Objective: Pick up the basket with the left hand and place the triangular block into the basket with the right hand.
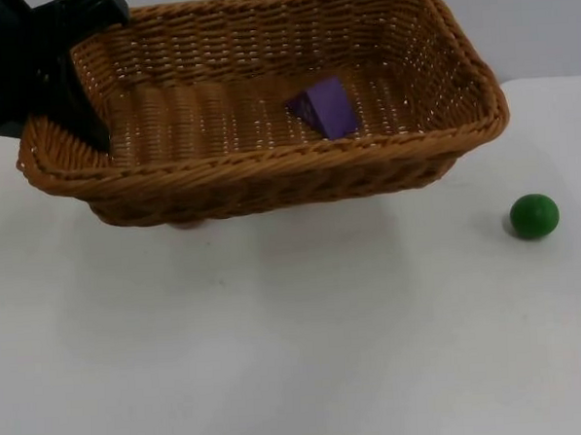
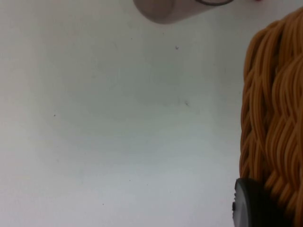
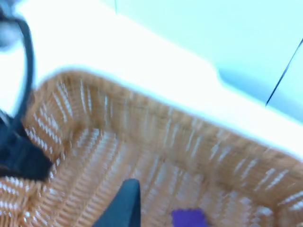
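While the left pincer [image 1: 89, 131] grips the basket [image 1: 269, 170] rim, the purple triangular block [image 1: 324, 107] lies inside.

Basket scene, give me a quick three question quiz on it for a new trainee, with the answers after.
1. True or false: the purple triangular block lies inside the basket.
2. Which gripper holds the basket's rim: A left gripper, B right gripper?
3. Fill in: the green ball sits on the ____, apart from the basket.

Key: 1 true. 2 A, at the basket's left end; the right gripper hangs above the basket's inside. 3 table.
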Tool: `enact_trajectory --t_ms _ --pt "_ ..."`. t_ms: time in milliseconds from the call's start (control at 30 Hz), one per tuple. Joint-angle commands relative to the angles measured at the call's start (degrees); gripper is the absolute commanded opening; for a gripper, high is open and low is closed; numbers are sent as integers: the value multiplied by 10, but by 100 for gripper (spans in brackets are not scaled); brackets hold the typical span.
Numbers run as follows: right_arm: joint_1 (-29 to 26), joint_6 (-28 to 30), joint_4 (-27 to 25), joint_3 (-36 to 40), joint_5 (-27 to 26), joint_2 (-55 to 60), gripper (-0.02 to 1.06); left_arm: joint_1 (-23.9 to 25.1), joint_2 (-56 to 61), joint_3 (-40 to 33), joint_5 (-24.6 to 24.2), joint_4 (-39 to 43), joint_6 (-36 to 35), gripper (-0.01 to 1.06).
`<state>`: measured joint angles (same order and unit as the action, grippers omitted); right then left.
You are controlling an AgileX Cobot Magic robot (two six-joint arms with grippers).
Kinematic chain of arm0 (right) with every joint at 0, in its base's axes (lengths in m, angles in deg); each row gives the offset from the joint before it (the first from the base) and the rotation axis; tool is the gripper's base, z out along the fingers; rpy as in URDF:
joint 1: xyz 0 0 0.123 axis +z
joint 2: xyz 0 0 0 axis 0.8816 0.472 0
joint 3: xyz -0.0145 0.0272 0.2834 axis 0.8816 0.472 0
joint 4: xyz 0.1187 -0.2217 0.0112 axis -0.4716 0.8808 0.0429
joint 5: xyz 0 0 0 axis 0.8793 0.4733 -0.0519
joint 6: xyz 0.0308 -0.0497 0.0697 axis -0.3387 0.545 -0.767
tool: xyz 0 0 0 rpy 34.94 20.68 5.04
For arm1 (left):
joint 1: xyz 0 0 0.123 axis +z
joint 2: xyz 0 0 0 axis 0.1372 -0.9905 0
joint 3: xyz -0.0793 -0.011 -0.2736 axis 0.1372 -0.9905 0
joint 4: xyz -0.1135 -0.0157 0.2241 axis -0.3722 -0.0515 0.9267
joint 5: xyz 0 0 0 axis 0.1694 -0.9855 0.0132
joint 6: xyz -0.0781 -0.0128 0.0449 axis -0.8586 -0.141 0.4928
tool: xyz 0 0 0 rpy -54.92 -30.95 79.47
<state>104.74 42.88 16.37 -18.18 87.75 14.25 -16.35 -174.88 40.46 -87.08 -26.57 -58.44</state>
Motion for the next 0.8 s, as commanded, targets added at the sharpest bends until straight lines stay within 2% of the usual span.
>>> enact_trajectory --t_ms 0,167,233,333,467,500,533,600,633,667,767 --pt "2 -7 18 -1 -2 -45 98 -2 8 6 4 -18 -5 0" --pt "1 -8 55 -1 0 -94 98 -2 8 6 4 -18 -3 0" --pt "-3 -37 87 -1 11 -116 98 -2 8 6 0 -18 5 0" --pt "-19 -60 98 -1 24 -137 98 -2 8 6 -4 -18 11 0" --pt "-76 -64 99 -1 31 -184 98 -2 8 6 -5 -18 21 0" --pt "-76 -64 99 -1 31 -184 98 -2 8 6 -5 -18 21 0" --pt "-105 -59 99 -1 32 -202 98 -2 8 6 -5 -18 23 0" --pt "-157 -27 68 1 36 -222 98 -2 8 6 -5 -18 25 0" --pt "-157 -27 68 1 36 -222 98 -2 8 6 -5 -18 25 0" --pt "-186 -5 47 4 42 -231 98 -2 8 6 -5 -18 27 0" --pt "-275 97 -68 23 59 -259 98 -2 8 6 -5 -18 29 0"
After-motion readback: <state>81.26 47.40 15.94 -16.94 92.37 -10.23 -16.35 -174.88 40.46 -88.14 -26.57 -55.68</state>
